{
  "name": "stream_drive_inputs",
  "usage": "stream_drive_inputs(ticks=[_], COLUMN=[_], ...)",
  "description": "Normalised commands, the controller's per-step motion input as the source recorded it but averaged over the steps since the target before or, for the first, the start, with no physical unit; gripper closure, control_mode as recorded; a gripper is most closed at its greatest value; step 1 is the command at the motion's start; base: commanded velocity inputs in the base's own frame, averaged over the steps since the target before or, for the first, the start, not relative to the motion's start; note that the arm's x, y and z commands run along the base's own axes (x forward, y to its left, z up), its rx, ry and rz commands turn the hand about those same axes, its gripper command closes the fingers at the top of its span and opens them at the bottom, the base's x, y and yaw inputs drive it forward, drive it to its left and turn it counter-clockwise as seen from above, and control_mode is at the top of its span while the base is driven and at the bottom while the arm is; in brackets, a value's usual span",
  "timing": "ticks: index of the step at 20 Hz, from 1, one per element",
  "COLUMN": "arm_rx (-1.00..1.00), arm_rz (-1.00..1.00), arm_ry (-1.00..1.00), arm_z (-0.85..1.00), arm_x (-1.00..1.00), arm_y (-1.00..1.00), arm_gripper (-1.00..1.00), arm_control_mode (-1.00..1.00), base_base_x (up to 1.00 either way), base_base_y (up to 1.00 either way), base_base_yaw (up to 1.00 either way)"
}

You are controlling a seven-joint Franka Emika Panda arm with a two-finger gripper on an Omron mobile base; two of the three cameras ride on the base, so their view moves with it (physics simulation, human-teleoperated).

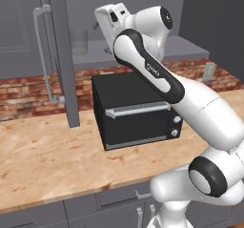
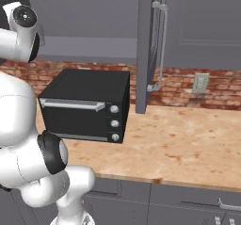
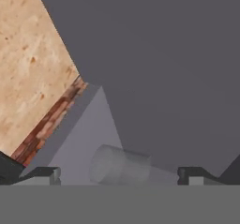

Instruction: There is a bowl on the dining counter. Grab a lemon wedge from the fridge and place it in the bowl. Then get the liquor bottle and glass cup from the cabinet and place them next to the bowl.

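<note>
The grey wall cabinet (image 1: 188, 48) stands with its door (image 1: 63, 55) swung open. On its inner shelf stands the glass cup (image 1: 78, 42), a translucent greyish tumbler. My gripper (image 1: 98, 25) is up at shelf height, just right of the cup and apart from it. In the hand view the glass cup (image 3: 119, 163) sits a short way ahead, centred between the two fingertips (image 3: 47, 174) of my gripper (image 3: 119, 175), which is open and holds nothing. The bowl, lemon wedge, fridge, liquor bottle and dining counter are out of view.
A black toaster oven (image 1: 133, 110) (image 2: 87, 104) sits on the tan counter (image 1: 43, 160) below the cabinet, against a brick backsplash (image 2: 188, 85). The open cabinet door (image 2: 145, 45) with its bar handle (image 2: 162, 45) juts out over the counter.
</note>
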Motion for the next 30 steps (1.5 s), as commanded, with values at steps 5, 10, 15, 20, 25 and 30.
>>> stream_drive_inputs(ticks=[5, 10, 15, 20, 25, 30], arm_rx=[0.0, 0.0, 0.0, 0.0, 0.0, 0.0], arm_rz=[0.0, 0.0, 0.0, 0.0, 0.0, 0.0], arm_ry=[0.08, 0.03, 0.05, 0.06, 0.04, 0.03], arm_z=[0.06, -0.02, 0.0, -0.08, -0.11, -0.11], arm_x=[0.42, 0.15, 0.38, 0.3, 0.24, 0.19], arm_y=[0.22, 0.01, 0.02, 0.1, 0.09, 0.13], arm_gripper=[-1.0, -1.0, -1.0, -1.0, -1.0, -1.0], arm_control_mode=[-1.0, -1.0, -1.0, -1.0, -1.0, -1.0], base_base_x=[0.0, 0.0, 0.0, 0.0, 0.0, 0.0], base_base_y=[0.0, 0.0, 0.0, 0.0, 0.0, 0.0], base_base_yaw=[0.0, 0.0, 0.0, 0.0, 0.0, 0.0])
